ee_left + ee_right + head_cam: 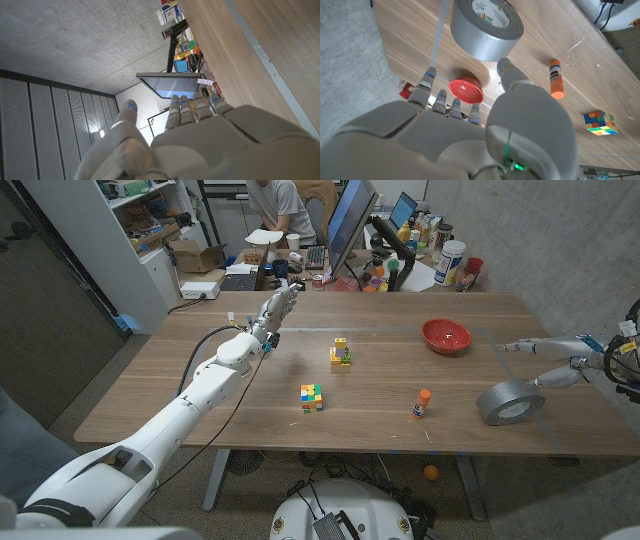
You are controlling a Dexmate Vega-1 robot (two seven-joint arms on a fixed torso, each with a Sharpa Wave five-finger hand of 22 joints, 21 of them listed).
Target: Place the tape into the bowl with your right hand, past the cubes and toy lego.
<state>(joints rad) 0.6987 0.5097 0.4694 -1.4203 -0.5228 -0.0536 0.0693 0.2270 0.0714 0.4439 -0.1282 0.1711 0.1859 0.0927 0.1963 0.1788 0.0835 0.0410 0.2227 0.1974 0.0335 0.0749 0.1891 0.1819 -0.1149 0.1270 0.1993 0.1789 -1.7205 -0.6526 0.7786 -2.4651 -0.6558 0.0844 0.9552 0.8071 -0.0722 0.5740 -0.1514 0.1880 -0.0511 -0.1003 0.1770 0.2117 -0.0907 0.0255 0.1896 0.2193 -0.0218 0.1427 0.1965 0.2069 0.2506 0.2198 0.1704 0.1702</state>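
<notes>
On the right side of the counter (200, 405) near its front edge stands the roll of grey tape (509, 402), on its rim, its label ring facing that edge. The right hand (560, 374) hovers just beside it toward the counter's right edge, holding nothing; its fingers (429, 79) are spread and stretched out, with the tape just ahead of the fingertips and not touching them in the right wrist view. Farther back stands the red bowl (446, 335). An orange-capped glue stick (423, 403) stands near the tape, and beyond it lie the colour cube (312, 397) and the toy lego (341, 353). At the back left, the left hand (277, 308) is raised with fingers extended together, empty.
</notes>
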